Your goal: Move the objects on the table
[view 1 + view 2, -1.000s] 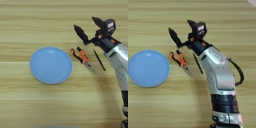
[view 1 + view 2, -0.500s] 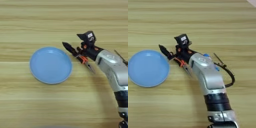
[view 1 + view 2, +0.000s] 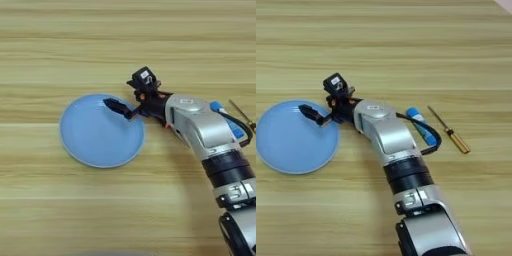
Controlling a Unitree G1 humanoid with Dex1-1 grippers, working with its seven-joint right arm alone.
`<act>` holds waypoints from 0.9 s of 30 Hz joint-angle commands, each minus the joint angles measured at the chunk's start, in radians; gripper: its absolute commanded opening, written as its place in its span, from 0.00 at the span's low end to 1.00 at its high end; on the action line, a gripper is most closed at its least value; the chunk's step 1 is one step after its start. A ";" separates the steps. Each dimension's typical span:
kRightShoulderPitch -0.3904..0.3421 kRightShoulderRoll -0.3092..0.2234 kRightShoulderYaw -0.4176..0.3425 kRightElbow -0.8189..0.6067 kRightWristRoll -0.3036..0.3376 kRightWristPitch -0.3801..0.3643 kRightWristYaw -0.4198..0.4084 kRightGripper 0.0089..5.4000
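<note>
**Operator:** My right gripper (image 3: 126, 102) hangs over the right part of the round pale-blue plate (image 3: 90, 142), left of centre on the light-wood plank table (image 3: 50, 40). I cannot tell how the jaws stand; the wrist hides too much of them.

**Spotter:** Where are the pliers?

**Operator:** The flecks of orange right at the gripper are parts of the gripper itself, not the handles of the small orange-and-black needle-nose pliers (image 3: 142, 96). The pliers still lie on the wood, mostly hidden under my wrist, so they are not pinched.

**Spotter:** And the other one?

**Operator:** The short blue glue stick with a white label (image 3: 420, 125) lies flat just right of my forearm. Beside it, further right, is a thin screwdriver with an amber handle (image 3: 448, 132).

**Spotter:** How would they handle?

**Operator:** The pliers should be stiff steel, light, with grippy sleeves, so I'd grasp across both handles near the pivot. The glue stick should be light, smooth and prone to roll, so I'd take it across its middle.
</note>
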 commanded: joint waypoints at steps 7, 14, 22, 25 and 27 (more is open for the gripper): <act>-0.195 0.015 0.020 0.174 -0.068 -0.049 0.021 0.99; -0.223 0.040 0.061 0.260 -0.114 -0.090 0.073 0.99; -0.238 0.072 0.076 0.310 -0.151 -0.143 0.095 0.99; -0.241 0.081 0.077 0.325 -0.159 -0.157 0.101 0.99; -0.238 0.086 0.082 0.324 -0.163 -0.162 0.111 0.99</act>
